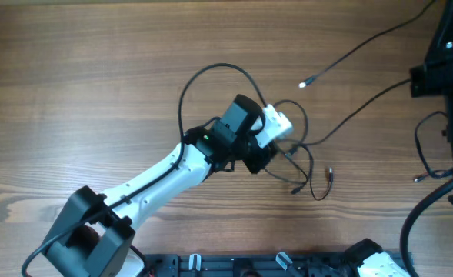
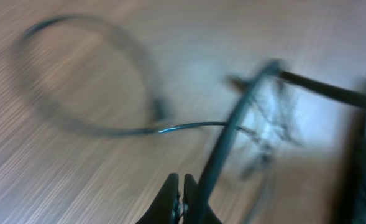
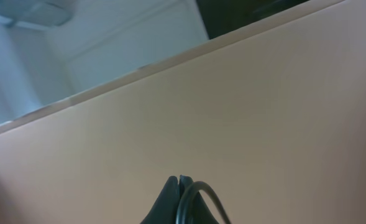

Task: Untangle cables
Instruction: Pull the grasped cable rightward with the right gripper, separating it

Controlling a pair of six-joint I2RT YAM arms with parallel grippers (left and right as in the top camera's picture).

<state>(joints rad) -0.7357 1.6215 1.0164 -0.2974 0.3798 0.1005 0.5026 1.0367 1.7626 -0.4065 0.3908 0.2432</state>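
I see my left gripper (image 2: 179, 190) pinched closed above the tangled cables (image 2: 189, 126) on the table (image 1: 95, 77), right gripper (image 3: 179, 186) closed too.

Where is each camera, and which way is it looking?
Overhead: above the table, looking straight down at the cables; the left arm and right arm show.
Left wrist: on the left arm, looking past the shut left gripper at blurry cables.
Right wrist: on the right arm, looking past the shut right gripper at a plain tan surface.
Shared: overhead and left wrist both show the cables.
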